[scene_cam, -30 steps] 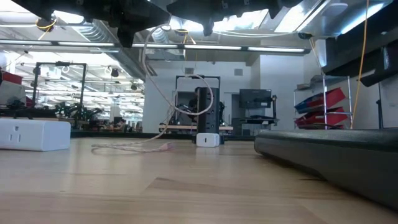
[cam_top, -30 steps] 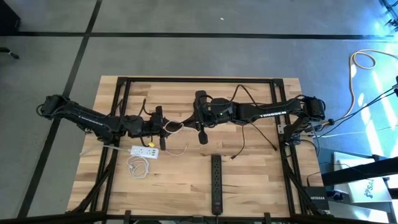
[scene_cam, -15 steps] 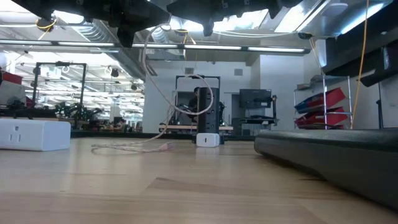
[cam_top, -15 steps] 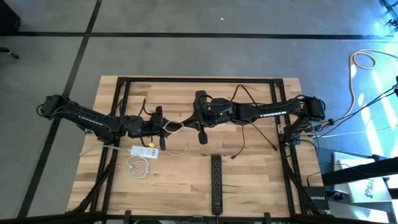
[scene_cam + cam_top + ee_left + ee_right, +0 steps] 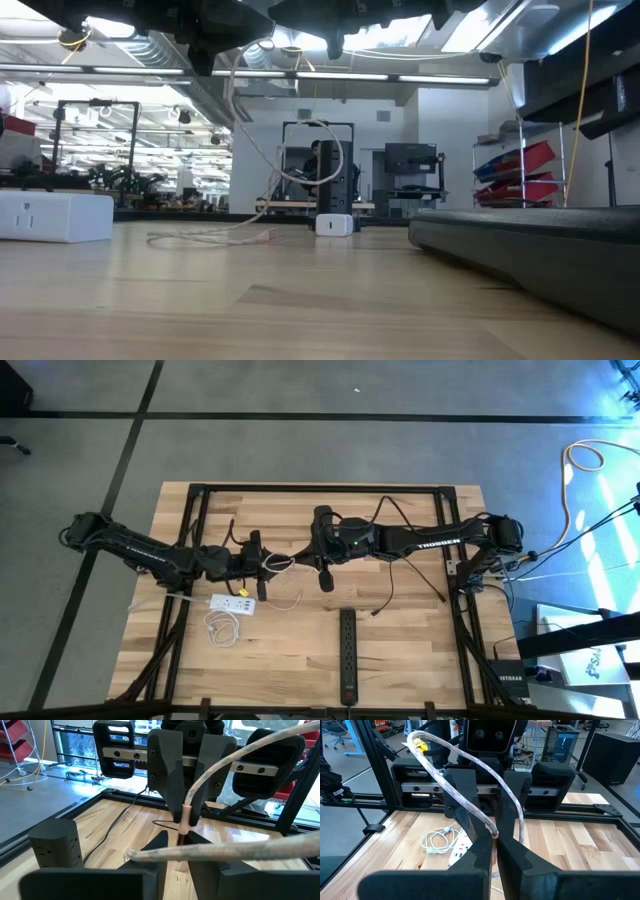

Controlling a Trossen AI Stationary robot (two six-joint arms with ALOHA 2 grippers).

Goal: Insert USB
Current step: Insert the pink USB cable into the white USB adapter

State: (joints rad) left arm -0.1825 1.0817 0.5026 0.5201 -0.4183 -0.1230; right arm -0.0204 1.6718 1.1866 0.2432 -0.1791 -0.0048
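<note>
above the middle of the surface (image 5: pixel 410 630), both grippers meet nose to nose, the left gripper (image 5: pixel 262 563) slightly open and the right gripper (image 5: pixel 322 557) clenched on the pale cable (image 5: pixel 470 800), apparently steadying its plug end for insertion; the white strip (image 5: pixel 230 603) waits below.

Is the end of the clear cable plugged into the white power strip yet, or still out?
Out. The right gripper pinches the cable above the table, the left is slightly open, and the white power strip lies apart from them.

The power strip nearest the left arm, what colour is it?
White; the power strip shows best in the high view, beside a coiled white cable.
</note>
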